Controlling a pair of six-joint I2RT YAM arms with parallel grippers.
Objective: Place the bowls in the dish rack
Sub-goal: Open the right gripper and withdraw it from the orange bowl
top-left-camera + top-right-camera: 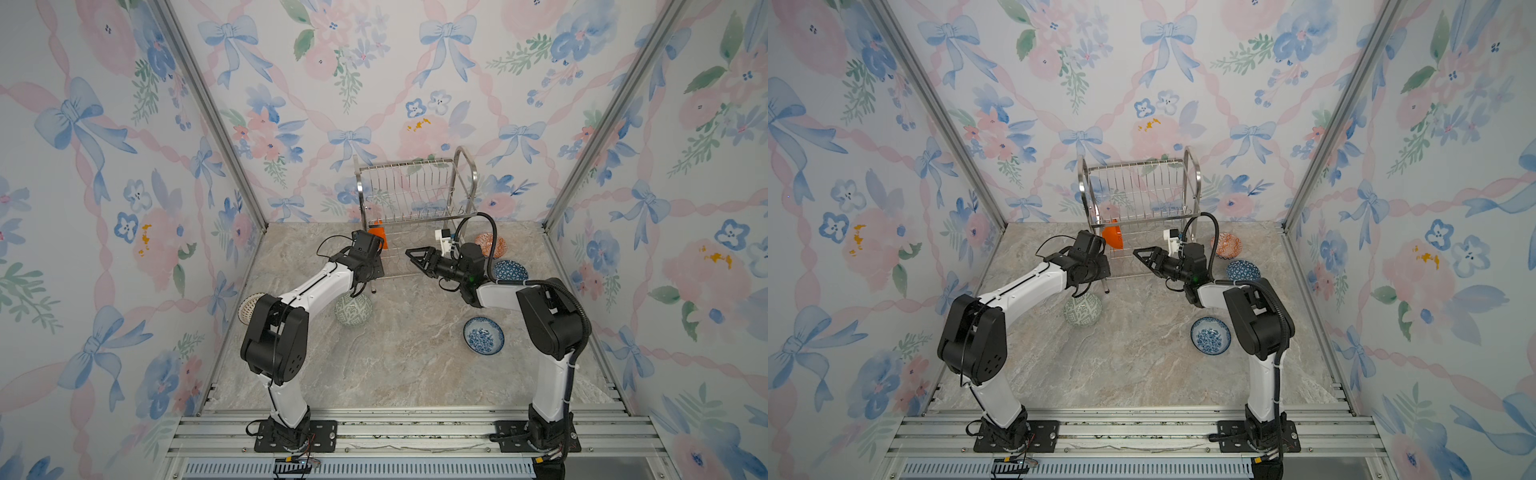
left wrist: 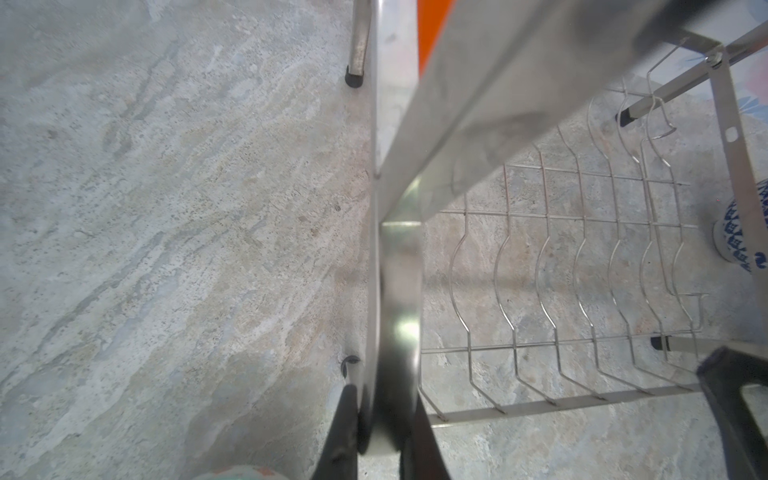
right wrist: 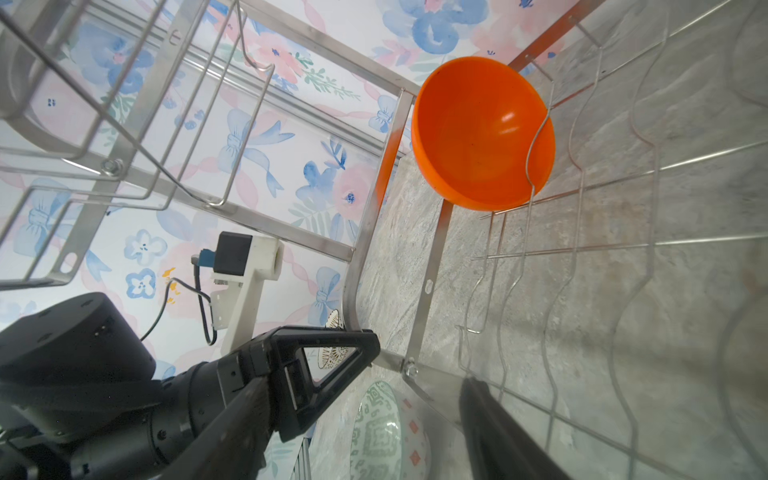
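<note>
The dish rack point(image 1: 415, 187) point(image 1: 1142, 187) stands at the back wall. My left gripper point(image 2: 384, 395) point(image 1: 371, 273) is shut on its left side frame point(image 2: 395, 291). A plain orange bowl point(image 3: 478, 133) point(image 1: 380, 237) leans in the lower shelf's wire slots. My right gripper point(image 3: 365, 432) point(image 1: 415, 259) hangs open before that shelf, holding nothing. On the table lie a green-white bowl point(image 1: 353, 309) point(image 3: 382, 436), a blue floral bowl point(image 1: 483, 336), a dark-blue triangle bowl point(image 1: 511, 270) and an orange-red patterned bowl point(image 1: 490, 244). A white lattice bowl point(image 1: 248, 307) shows partly behind my left arm.
Floral walls close the cell on three sides. An aluminium rail point(image 1: 415, 428) carrying both arm bases runs along the front edge. The rack's upper shelf point(image 1: 1138, 183) holds nothing. Open marble tabletop point(image 1: 407, 365) lies between the arms.
</note>
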